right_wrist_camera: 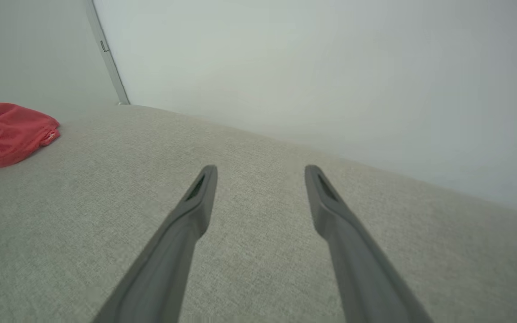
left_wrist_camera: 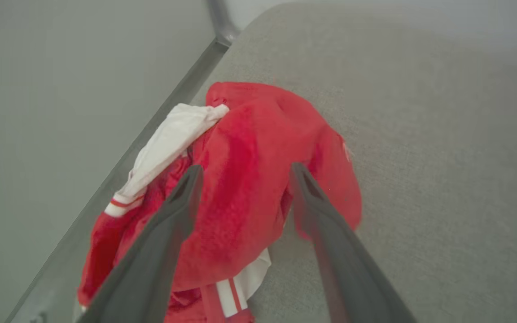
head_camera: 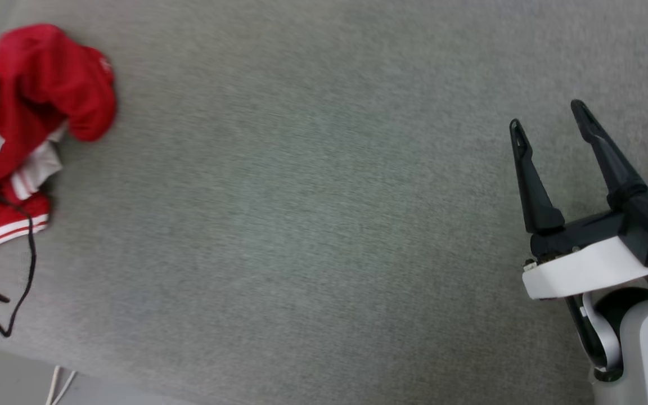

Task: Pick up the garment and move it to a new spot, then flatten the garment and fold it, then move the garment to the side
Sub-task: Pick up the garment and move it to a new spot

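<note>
The garment lies crumpled in a red heap at the far left of the grey surface, with white sleeve fabric and red-white striped trim showing. In the left wrist view the garment sits under my left gripper, which is open with its two dark fingers spread on either side of a red fold; I cannot tell whether they touch the cloth. My right gripper stands open at the right, far from the garment and with nothing in it. The right wrist view has my right gripper over bare surface, with the garment at the far left.
A grey fabric-covered table spans the head view, its near edge at the lower left. A black cable loops over that corner below the garment. A pale wall and a metal post stand behind the table.
</note>
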### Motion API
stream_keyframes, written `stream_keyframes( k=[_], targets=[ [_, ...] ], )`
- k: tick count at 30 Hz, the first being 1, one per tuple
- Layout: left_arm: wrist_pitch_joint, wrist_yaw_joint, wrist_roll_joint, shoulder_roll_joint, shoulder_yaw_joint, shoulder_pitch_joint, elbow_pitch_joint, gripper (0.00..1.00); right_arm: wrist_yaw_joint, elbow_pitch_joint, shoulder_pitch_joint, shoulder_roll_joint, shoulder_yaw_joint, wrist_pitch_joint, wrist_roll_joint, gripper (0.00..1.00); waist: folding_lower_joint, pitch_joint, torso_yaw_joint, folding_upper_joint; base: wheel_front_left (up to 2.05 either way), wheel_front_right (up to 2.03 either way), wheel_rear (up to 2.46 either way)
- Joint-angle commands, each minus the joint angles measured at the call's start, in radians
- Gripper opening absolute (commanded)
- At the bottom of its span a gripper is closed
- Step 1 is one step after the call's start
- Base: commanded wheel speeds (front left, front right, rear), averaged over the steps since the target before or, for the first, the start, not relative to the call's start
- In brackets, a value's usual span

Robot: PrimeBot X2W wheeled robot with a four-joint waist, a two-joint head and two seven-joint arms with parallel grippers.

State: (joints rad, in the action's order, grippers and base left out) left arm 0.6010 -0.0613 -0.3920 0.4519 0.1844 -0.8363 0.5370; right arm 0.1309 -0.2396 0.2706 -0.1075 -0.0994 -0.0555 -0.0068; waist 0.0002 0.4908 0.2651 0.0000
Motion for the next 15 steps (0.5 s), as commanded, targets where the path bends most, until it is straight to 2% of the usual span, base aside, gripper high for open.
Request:
stream_keyframes(
  k=[1,7,13,14,15],
  targets=[
    [0.022,0.003,-0.008,0.012,0.010,-0.012,0.019,1.00,0.000,-0.004,0.022,-0.005,-0.002,0.004,0.001,1.00,-0.0002,0.079,-0.065,0.0000,0.00,0.00,0.00],
    [0.119,0.011,-0.062,0.044,0.049,0.003,0.140,1.00,0.000,-0.003,0.045,-0.010,-0.010,0.007,0.004,1.00,-0.0002,0.133,-0.089,0.0000,0.00,0.00,0.00],
    [0.159,0.011,-0.090,0.026,0.057,0.057,0.268,1.00,0.000,-0.006,0.048,-0.014,-0.009,0.003,0.006,1.00,-0.0002,0.146,-0.094,0.0000,0.00,0.00,0.00],
    [0.157,0.008,-0.093,0.021,0.055,0.062,0.280,0.86,0.000,-0.006,0.049,-0.015,-0.008,0.001,0.007,1.00,-0.0002,0.145,-0.092,0.0000,0.00,0.00,0.00],
    [0.146,0.004,-0.093,0.018,0.053,0.064,0.287,0.33,0.000,-0.007,0.048,-0.015,-0.006,-0.001,0.007,1.00,-0.0002,0.143,-0.091,0.0000,0.00,0.00,0.00]
  ],
)
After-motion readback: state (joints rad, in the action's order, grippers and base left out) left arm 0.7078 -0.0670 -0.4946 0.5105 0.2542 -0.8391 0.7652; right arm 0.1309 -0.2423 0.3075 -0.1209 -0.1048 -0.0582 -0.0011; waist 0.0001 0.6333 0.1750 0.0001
